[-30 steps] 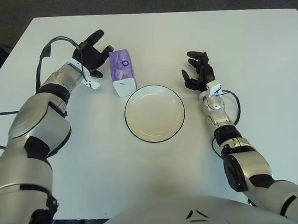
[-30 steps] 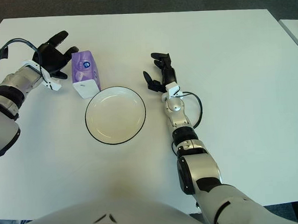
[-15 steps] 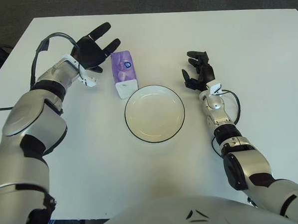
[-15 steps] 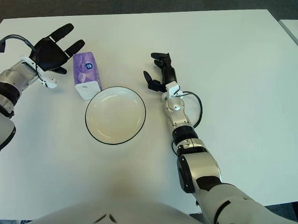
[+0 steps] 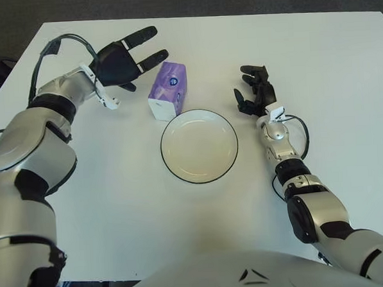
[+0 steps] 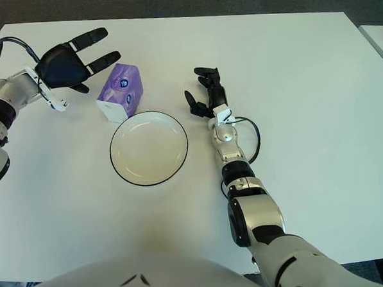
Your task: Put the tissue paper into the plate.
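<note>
The robot is holding its left hand (image 5: 120, 60) out at the far left with the arm stretched forward, fingers (image 5: 150, 58) spreading and gripping nothing. Its right hand (image 5: 255, 91) is sitting forward on the right, forearm extended, fingers pointing up in a loose curl.

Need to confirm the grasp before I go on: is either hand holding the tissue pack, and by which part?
Neither. The left hand is open beside the tissue pack, fingers spread. The right hand shows right of the plate, holding nothing.
</note>
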Robot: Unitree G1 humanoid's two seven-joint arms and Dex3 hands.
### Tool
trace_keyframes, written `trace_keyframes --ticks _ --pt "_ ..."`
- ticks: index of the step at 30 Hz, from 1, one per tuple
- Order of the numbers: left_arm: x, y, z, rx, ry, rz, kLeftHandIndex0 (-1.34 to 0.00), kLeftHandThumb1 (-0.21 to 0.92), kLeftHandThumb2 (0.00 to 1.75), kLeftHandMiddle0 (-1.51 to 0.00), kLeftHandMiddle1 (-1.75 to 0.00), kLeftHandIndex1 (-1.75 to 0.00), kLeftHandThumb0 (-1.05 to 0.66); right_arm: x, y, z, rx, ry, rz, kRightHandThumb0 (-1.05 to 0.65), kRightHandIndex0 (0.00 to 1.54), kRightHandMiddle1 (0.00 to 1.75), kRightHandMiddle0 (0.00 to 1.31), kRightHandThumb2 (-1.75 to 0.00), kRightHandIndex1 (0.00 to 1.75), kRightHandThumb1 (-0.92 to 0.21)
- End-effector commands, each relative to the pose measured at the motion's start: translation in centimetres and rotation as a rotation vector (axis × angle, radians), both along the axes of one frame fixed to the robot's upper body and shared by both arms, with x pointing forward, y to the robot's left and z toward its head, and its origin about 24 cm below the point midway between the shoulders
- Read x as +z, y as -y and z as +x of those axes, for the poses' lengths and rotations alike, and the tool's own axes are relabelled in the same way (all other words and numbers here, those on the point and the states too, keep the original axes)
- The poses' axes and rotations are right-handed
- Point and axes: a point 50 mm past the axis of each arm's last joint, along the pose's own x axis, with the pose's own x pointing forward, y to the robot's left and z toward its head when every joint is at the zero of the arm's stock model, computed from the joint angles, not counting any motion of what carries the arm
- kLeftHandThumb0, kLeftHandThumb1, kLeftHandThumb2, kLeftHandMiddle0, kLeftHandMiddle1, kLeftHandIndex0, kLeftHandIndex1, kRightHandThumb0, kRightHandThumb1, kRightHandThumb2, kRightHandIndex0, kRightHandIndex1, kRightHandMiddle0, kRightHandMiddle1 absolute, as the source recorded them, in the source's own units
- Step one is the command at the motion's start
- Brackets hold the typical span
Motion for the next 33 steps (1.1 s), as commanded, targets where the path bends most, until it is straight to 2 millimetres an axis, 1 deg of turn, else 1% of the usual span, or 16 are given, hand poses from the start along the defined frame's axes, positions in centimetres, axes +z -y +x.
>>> trace_keyframes --ticks 1,10,18,33 --pt "2.4 -0.2 -0.2 -0.063 0.011 -0.032 0.00 0.92 0.37 0.00 0.00 0.00 -1.05 -12.3 2.0 -7.2 -0.070 -0.579 -0.014 -0.49 0.35 1.12 0.00 -0.79 0.76 -0.61" --pt "3.6 -0.5 -0.4 -0.065 -0.019 -0.096 -0.02 0.92 0.27 0.00 0.00 -0.02 -1.04 -12.3 2.0 -7.2 -0.068 -0.575 -0.007 -0.48 0.36 1.14 0.00 -0.79 0.77 -0.61" --pt "4.3 -0.8 -0.4 -0.049 -0.030 -0.130 0.00 0.92 0.17 0.00 0.00 -0.06 -1.02 -12.3 1.9 -7.2 -0.065 -0.575 -0.007 -0.47 0.37 1.14 0.00 -0.79 0.77 -0.60" --pt "5.5 -1.1 -0.4 -0.013 -0.023 -0.244 0.00 0.91 0.11 0.00 0.00 -0.11 -1.01 -12.3 1.7 -7.2 -0.060 -0.582 -0.010 -0.46 0.36 1.14 0.00 -0.81 0.77 -0.59"
